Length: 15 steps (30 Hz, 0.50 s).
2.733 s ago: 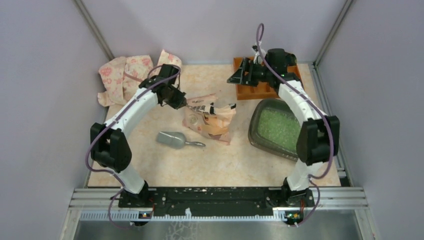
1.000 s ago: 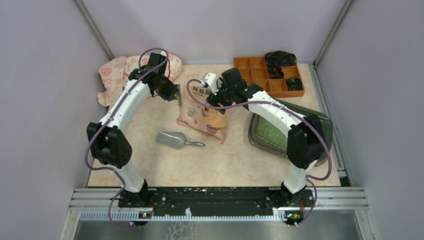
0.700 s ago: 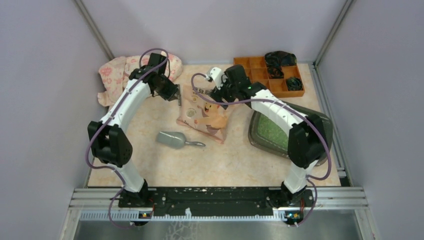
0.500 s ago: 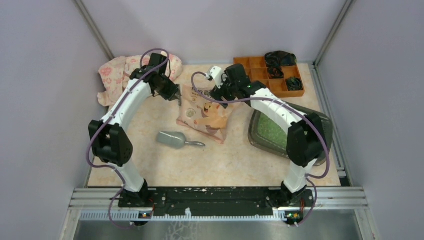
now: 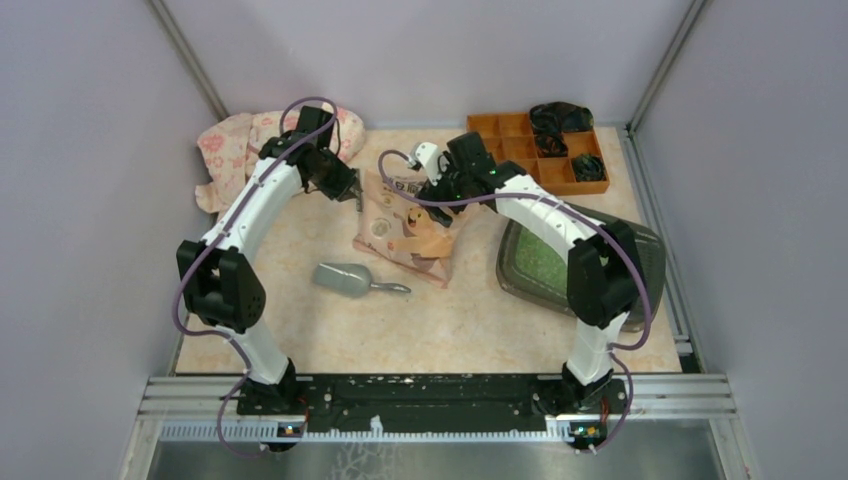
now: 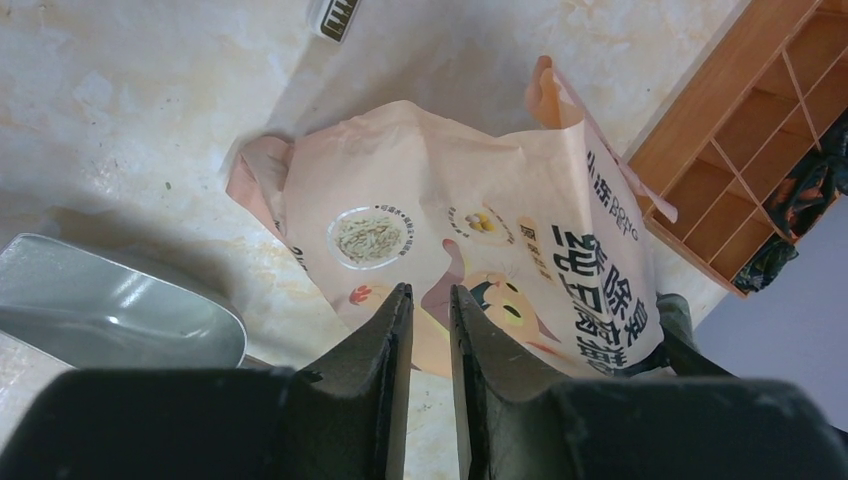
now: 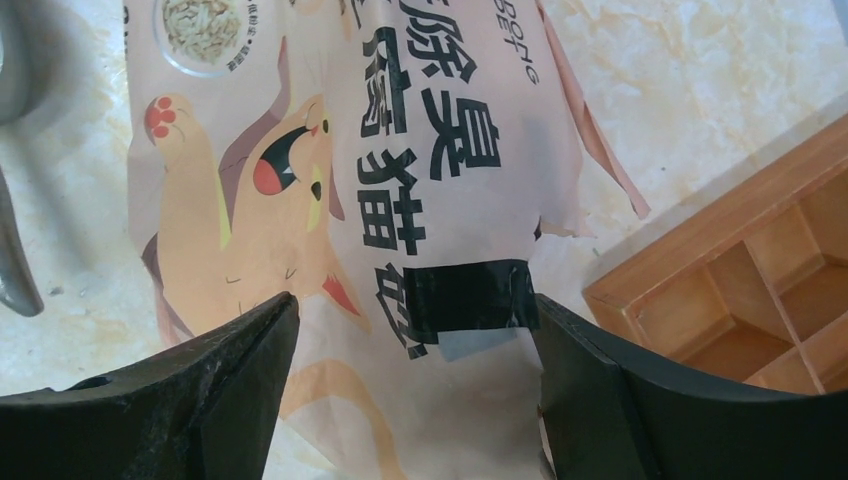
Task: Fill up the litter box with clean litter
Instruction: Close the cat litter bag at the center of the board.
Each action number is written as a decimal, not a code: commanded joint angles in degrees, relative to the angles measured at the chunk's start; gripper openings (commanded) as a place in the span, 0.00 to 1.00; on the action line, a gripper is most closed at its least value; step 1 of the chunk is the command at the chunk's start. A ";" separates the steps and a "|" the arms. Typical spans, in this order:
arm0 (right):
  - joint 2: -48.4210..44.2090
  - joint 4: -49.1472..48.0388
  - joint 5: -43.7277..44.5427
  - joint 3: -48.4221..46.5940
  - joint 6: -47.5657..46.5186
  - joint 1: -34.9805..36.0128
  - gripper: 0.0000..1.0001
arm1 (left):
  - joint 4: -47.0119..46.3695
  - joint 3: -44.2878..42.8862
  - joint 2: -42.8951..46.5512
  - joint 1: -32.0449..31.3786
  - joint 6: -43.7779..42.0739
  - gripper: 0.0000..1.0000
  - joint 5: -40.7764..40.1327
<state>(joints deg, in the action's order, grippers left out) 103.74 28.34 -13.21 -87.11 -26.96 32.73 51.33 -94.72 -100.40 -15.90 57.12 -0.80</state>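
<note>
While the bag lies print-up, its top end raised, at the middle of the worktop, the step in hand looks to be getting a hold on it for a pour. The right tool hangs over the bag's 12 o'clock end with its jaws wide apart, straddling a strip of black tape and gripping nothing. The left tool sits at the bag's 10 o'clock corner, jaws almost together with only a thin slit between them; whether they nip any of the bag I cannot tell. Next, I judge, the right tool must come down on the taped end and close, so the bag can be raised and tipped mouth-down over the box. A limp bag will likely sag, so both ends want holding. The box sits at the bag's 4 o'clock, near it but apart, partly under the right arm. It is a dark grey-green tray with a raised rim. Pale green litter shows inside, though the arm hides how far it spreads. The scoop lies at the bag's 7 o'clock, in neither tool.
</note>
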 commanded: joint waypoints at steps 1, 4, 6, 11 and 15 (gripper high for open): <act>-0.32 2.04 -2.43 -3.05 0.08 1.55 0.83 | -1.38 -1.11 -0.58 0.34 -0.68 0.25 2.50; 0.53 3.86 -3.49 -4.06 -0.20 2.12 0.82 | -1.54 -1.00 -0.59 0.36 -0.78 0.25 2.65; 1.40 5.59 -4.27 -5.30 -0.17 2.45 0.76 | -1.58 -1.04 -0.51 0.35 -0.79 0.25 2.54; 2.95 8.71 -4.00 -6.97 0.20 3.91 0.65 | -0.69 -2.38 -0.37 0.42 -0.52 0.32 2.94; 3.45 11.15 -4.74 -8.10 0.77 4.27 0.52 | 1.25 -2.33 0.34 0.50 0.45 0.45 2.99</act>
<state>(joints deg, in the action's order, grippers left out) 106.59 36.58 -15.94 -91.85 -26.92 35.79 50.74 -95.07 -100.42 -15.86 57.10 1.50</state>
